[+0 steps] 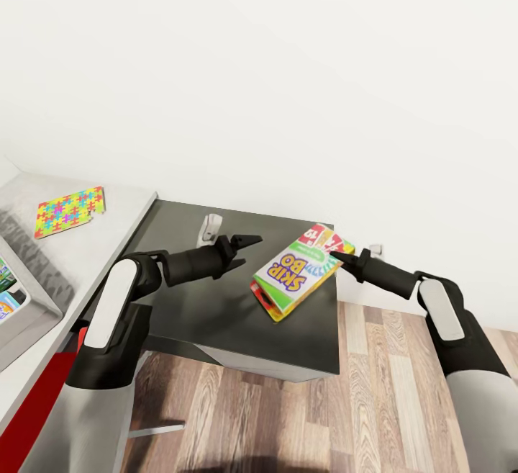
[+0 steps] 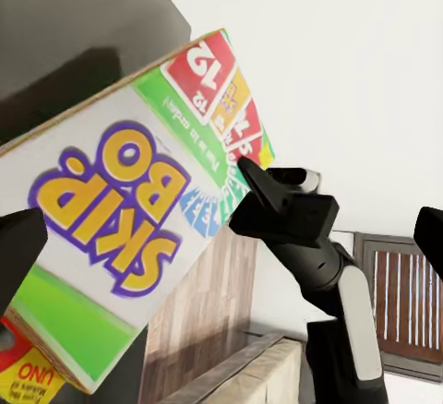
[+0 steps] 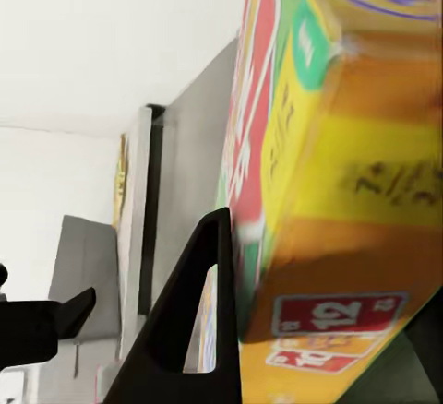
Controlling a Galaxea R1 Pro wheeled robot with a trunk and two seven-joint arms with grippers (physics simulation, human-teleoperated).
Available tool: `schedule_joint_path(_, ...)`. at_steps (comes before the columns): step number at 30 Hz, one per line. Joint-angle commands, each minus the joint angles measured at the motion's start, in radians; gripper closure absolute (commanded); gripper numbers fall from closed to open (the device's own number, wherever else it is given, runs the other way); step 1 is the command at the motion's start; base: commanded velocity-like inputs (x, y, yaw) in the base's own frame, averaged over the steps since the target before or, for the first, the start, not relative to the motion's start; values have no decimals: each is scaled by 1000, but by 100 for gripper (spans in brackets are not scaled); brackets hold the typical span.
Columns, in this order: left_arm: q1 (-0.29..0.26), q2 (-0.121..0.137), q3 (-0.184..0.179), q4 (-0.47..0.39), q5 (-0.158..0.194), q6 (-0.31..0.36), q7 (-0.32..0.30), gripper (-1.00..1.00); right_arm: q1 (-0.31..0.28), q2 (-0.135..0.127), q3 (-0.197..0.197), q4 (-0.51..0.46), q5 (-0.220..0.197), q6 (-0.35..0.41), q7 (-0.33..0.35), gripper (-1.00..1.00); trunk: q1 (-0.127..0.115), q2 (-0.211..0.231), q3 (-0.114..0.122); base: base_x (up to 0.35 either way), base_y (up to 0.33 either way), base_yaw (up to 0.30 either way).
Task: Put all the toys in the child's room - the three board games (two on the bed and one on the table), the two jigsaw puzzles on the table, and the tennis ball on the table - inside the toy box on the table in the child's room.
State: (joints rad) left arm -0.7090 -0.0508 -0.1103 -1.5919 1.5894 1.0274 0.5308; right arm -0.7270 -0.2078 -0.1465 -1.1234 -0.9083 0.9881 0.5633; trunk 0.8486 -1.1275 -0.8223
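The right gripper (image 1: 338, 255) is gripping the SKIP-BO board game (image 1: 298, 271) on the dark cabinet (image 1: 216, 300); the left gripper (image 1: 244, 250) is hanging released. Next, likely: setting it down on the cabinet.

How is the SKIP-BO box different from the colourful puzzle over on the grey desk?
The SKIP-BO box is a thick card box, while the jigsaw puzzle is a thin flat board. The box is held tilted with its lower edge on the dark cabinet, shut in the right gripper; the puzzle lies flat on the table, untouched. The box has big printed letters; the puzzle shows interlocking pieces. Both are brightly coloured toys.
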Motion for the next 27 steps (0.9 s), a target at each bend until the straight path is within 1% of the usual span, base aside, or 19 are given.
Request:
schedule_joint_path(1,0,0,1,-1,10,2,11,-100,4,0,6,-15,10,5,6,100,0,0,-1,0,0,0)
schedule_joint_path(5,0,0,1,0,8,1,11,-100,14,0,31,-55,10,9,5,100,0,0,-1,0,0,0)
schedule_joint_path(9,0,0,1,1,7,1,12,-100,19,0,42,-75,10,11,5,100,0,0,-1,0,0,0)
schedule_joint_path(15,0,0,0,1,6,1,13,-100,34,-1,48,-124,9,15,4,100,0,0,-1,0,0,0)
schedule_joint_path(20,3,0,2,0,9,0,10,-100,51,-1,49,-168,8,33,5,100,0,0,-1,0,0,0)
schedule_joint_path(27,10,0,5,-3,10,0,7,-100,57,-5,47,-187,4,48,5,100,0,0,-1,0,0,0)
